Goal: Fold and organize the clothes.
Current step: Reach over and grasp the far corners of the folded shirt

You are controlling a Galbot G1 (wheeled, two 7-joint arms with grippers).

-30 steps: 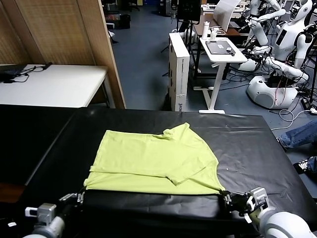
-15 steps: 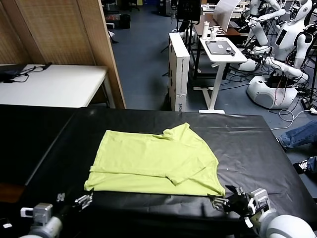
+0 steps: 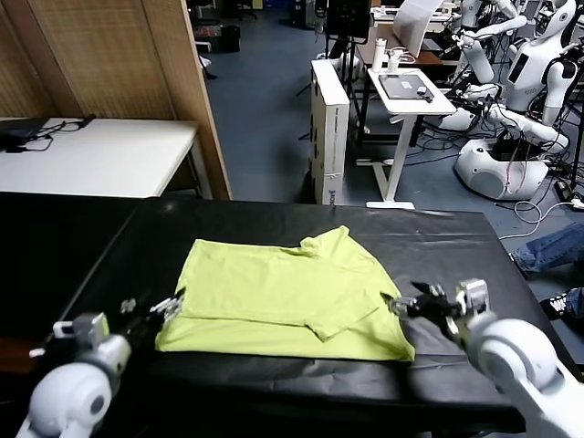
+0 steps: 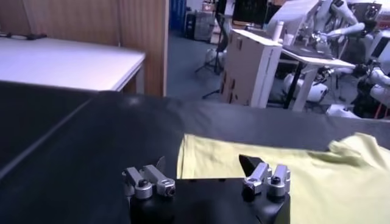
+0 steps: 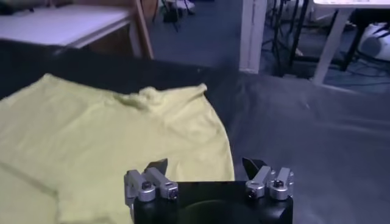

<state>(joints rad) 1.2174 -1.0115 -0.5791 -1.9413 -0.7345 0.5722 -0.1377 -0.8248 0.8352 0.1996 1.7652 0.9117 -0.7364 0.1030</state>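
Lime-green T-shirt (image 3: 292, 297) lies partly folded on the black table (image 3: 456, 246). Left gripper (image 3: 166, 307) and right gripper (image 3: 401, 303) sit at its two sides. Left wrist view: fingers spread wide, holding nothing. Right wrist view: fingers spread wide above the shirt.

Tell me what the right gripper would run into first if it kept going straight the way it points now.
Probably the T-shirt: the open right gripper points inward at its right edge, well above the table.
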